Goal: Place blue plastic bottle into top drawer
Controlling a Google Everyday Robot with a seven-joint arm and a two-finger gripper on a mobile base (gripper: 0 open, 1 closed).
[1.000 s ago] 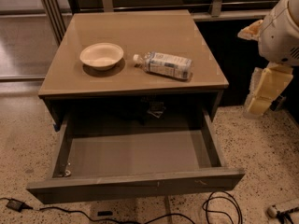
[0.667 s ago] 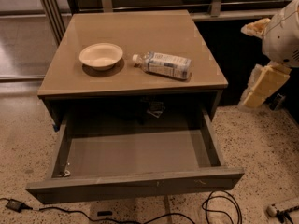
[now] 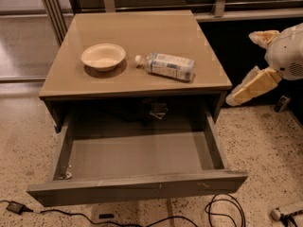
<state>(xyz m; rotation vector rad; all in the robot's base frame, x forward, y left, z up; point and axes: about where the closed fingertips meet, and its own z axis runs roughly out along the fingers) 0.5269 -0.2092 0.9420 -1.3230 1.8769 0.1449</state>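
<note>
The tool (image 3: 239, 68) has edged left toward the cabinet's right side since a second ago, its two cream fingers (image 3: 253, 86) spread wide with nothing between them. The blue plastic bottle (image 3: 168, 66) has stayed lying on its side on the tan surface (image 3: 142, 27), white cap toward the cream bowl (image 3: 103, 56), and the top drawer (image 3: 137, 155) stays pulled out. The arm is cut off at the right edge, and the drawer's back lies in shadow, where a small hanging object (image 3: 158, 110) is hard to make out.
</note>
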